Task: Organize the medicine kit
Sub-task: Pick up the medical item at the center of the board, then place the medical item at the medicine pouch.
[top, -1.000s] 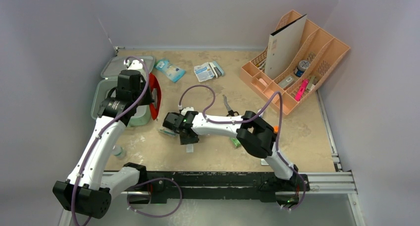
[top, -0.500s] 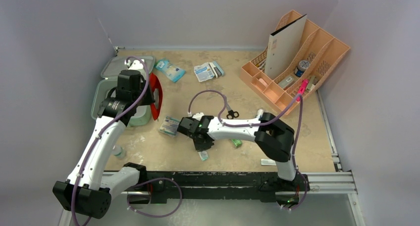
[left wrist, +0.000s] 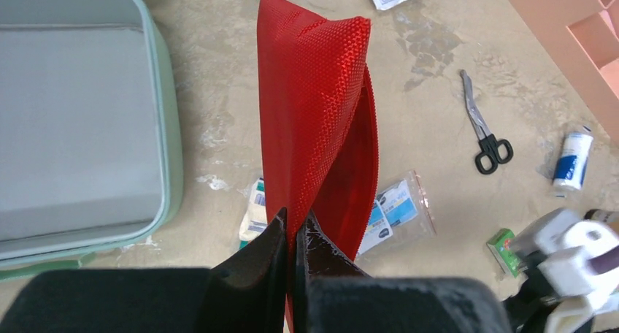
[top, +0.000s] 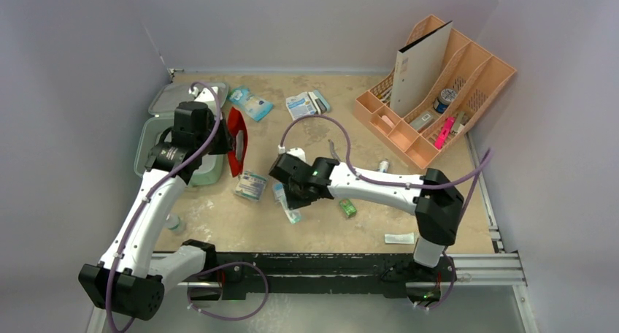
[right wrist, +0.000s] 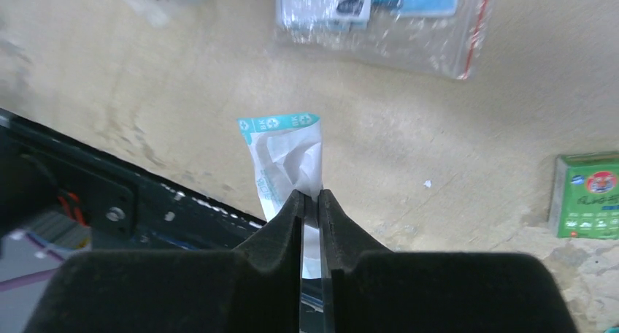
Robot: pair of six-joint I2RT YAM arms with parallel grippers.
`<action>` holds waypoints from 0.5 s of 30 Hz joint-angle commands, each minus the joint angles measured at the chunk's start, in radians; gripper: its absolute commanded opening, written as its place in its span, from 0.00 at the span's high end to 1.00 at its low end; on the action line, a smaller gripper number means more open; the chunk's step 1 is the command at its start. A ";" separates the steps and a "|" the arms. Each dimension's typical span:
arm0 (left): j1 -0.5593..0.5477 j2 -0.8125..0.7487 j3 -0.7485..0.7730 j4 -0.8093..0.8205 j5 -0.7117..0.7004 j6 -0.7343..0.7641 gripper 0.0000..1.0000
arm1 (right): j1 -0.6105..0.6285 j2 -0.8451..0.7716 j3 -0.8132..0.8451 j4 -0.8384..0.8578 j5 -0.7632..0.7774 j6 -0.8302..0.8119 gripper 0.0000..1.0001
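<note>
The medicine kit is placed at the left edge of the table, near the far-left corner. It is open, and its grey inside is seen in the left wrist view. The left claw is pressed on the edge of a red pouch, which is held just beside the right side of the kit and not over it. Whether the pouch touches the table cannot be told.

The right claw is found near the middle of the table, toward the near edge. A small white and teal packet is pinched between its fingers, and the packet is seen above the table surface.

A clear zip bag with printed packets inside is lying between the pouch and the right claw. A small green box is lying just to the right of the right claw. Black-handled scissors and a small white and blue roll are seen farther to the right. A peach organizer is standing at the far-right corner.
</note>
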 commanded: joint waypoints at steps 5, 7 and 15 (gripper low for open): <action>0.005 0.009 -0.017 0.070 0.111 -0.017 1.00 | -0.081 -0.144 0.049 0.151 0.026 0.031 0.89; 0.005 0.016 -0.017 0.073 0.132 -0.018 1.00 | -0.086 -0.162 0.051 0.217 0.036 0.050 0.89; 0.005 0.029 -0.021 0.088 0.206 -0.023 1.00 | -0.100 -0.166 0.094 0.477 0.097 0.085 0.88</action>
